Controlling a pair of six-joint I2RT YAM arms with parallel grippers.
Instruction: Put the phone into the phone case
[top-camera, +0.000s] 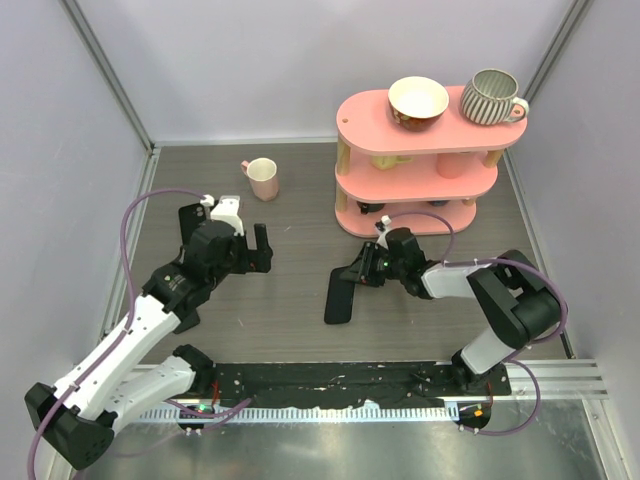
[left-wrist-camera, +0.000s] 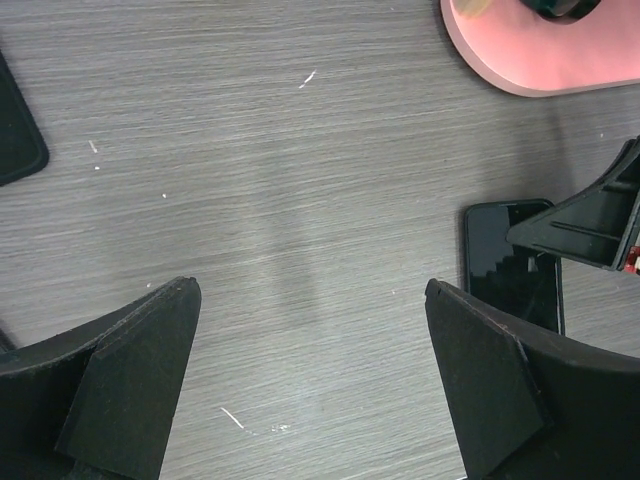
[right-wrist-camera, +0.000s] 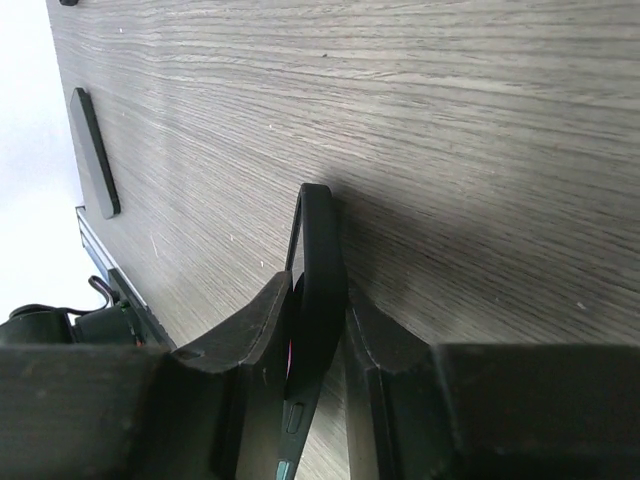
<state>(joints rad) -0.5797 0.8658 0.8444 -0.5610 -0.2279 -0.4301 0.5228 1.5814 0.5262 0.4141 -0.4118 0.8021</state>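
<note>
Left arm: left fingers (left-wrist-camera: 130, 380) are spread wide with nothing between them, only bare bench (left-wrist-camera: 300, 150) in the gap. They hang over the left-centre of the bench. A pink mug (top-camera: 262, 180) stands farther back.

Phone (left-wrist-camera: 508, 265): one end held between the right fingers, tilted over the bench, glass up, reflections on the screen. It lies to the right of the left fingers and outside their gap. In the left wrist view its near end passes behind the right-hand finger of that pair. From above it sits just on the near side of the right fingers, long axis running near to far. In the left wrist view a black part of the right fingers overlaps its far right corner.

In the right wrist view the phone is edge-on, clamped between the right fingers (right-wrist-camera: 250, 340), which press on its two broad faces. Its far end points down at the bench; touching or just clear, cannot tell. Another black thing lies off to one side in the right wrist view, at the left of the bench.

Far right: pink three-tier shelf (top-camera: 415, 175) behind the right fingers, with a bowl (top-camera: 418, 100) and a striped mug (top-camera: 492, 97) on its top tier.
</note>
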